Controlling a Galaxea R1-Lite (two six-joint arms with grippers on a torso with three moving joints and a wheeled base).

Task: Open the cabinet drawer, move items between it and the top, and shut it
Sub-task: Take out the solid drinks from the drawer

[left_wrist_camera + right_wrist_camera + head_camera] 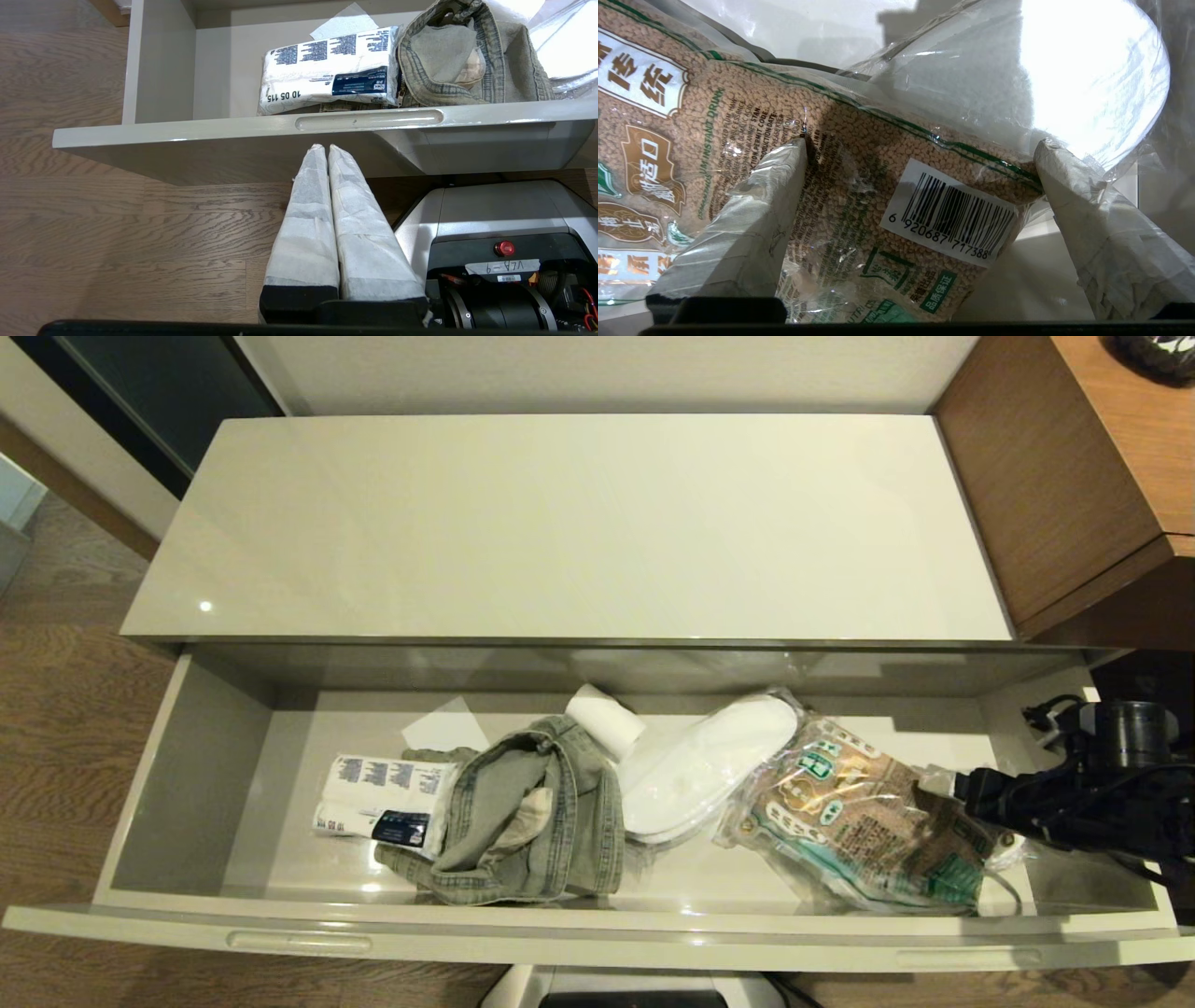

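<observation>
The drawer (597, 933) stood pulled fully out, so the opening step looked done — but nothing had yet reached the top (569, 523), whose glossy cream surface carried no item. Moving the goods and shutting the drawer were, by the look of it, still to come.

Inside the drawer lay everything: toward the robot's left the white plastic pack (383, 800) with its blue print and dark label, touching a crumpled denim garment (532, 821) beside it. Next came a white roll (605, 717) and the wrapped white slippers (700, 770), and at the robot's right the crinkly bag (864, 817) of brown granules with green-and-white print, overlapping the slippers' wrap.

The right gripper (920, 149) was down in the drawer at that bag's right end, its two wrapped fingers (752, 210) spread wide, one pressed onto the bag's printed face and the other at its edge by the barcode — straddling it, not yet clamped. A grasp on the bag seemed the step in hand.

The left gripper (326, 148) hung parked below the drawer front, its fingers pressed together and holding nothing.
</observation>
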